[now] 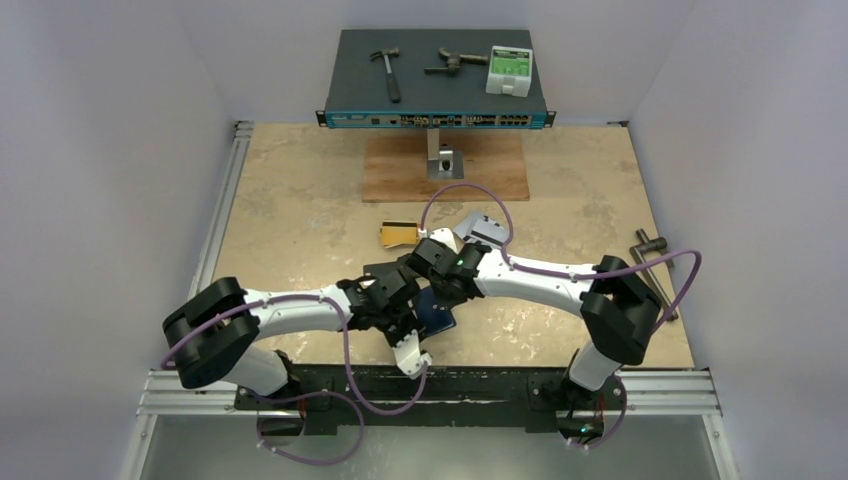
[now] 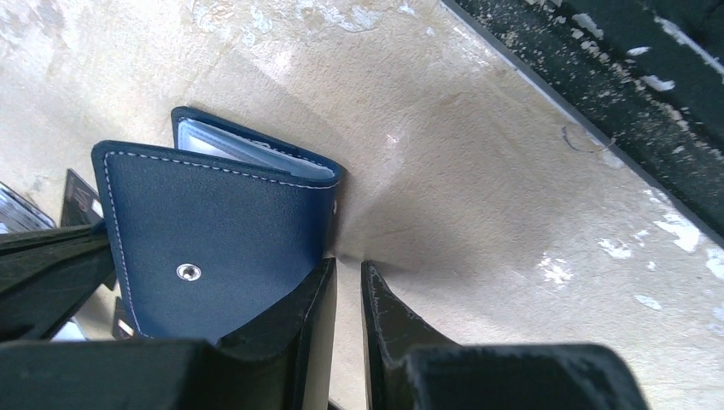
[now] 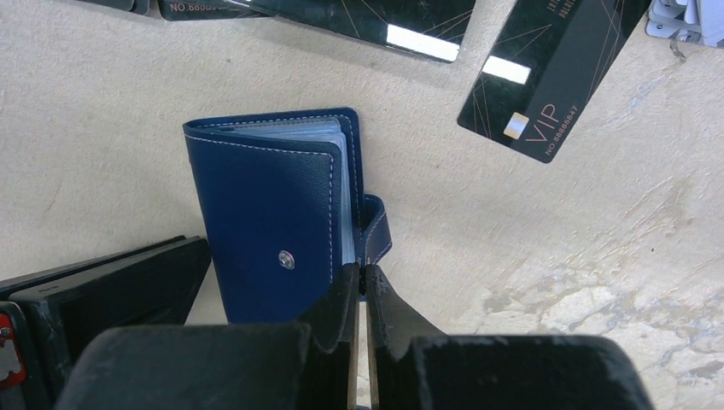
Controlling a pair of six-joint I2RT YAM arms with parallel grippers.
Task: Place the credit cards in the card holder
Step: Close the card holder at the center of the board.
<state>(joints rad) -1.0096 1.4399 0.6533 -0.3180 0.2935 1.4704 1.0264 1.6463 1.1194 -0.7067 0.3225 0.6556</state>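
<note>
The holder point(image 3: 265, 222) lies on the table point(image 1: 300, 200) close to its near edge, about midway along it, half hidden under both wrists in the top view. Its front cover stands slightly lifted, so clear sleeves show along the open long edge, and the back cover's rim sticks out past it. The tab point(image 3: 376, 231) curls out from that open edge. The right gripper point(image 3: 359, 286) is closed, its tips together right at the tab's lower end; whether they nip the tab I cannot tell. The left gripper point(image 2: 348, 295) is at the holder's opposite, folded side, jaws a narrow slit apart with only bare table between them, one finger point(image 2: 303, 325) touching the cover's folded edge. In the right wrist view, black cards point(image 3: 546, 77) lie flat at 12 to 1 o'clock from the holder, near it but apart, one angled and lettered VIP. Further out in the top view, a gold card point(image 1: 397, 234) sits at 11 o'clock and a silver card point(image 1: 487, 230) at 1 o'clock. Bare table opens at 9 and 3 o'clock from the holder. A wrench point(image 1: 655, 262) lies by the right edge, and a wooden board point(image 1: 445, 170) lies at 12 o'clock.
</note>
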